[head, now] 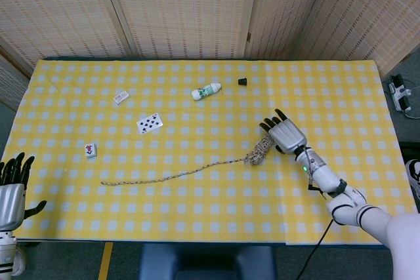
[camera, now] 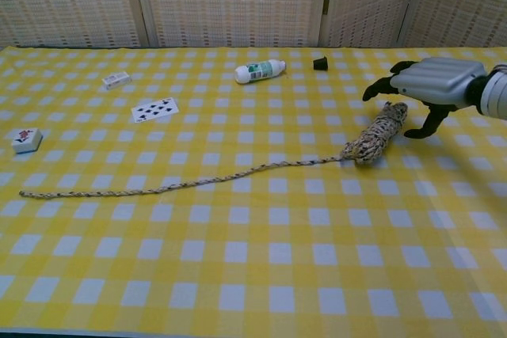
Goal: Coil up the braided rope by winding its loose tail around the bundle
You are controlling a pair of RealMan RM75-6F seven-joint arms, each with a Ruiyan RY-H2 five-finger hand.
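The braided rope bundle [head: 261, 148] [camera: 375, 132] lies right of the table's middle, tan and speckled. Its loose tail [head: 172, 175] [camera: 174, 186] runs out in a long line toward the front left. My right hand [head: 283, 135] [camera: 429, 83] hovers just over the bundle's far end, fingers spread and holding nothing; touch with the rope is not clear. My left hand [head: 11, 191] stays off the table's front left corner, fingers apart and empty, seen only in the head view.
On the yellow checked cloth [head: 197, 214] lie a white bottle [head: 206, 90] [camera: 259, 71], a small black cap [head: 242, 81] [camera: 320, 62], a playing card [head: 149, 122] [camera: 154, 108], a mahjong tile [head: 90, 150] [camera: 26, 139] and a small white block [head: 121, 97] [camera: 116, 79].
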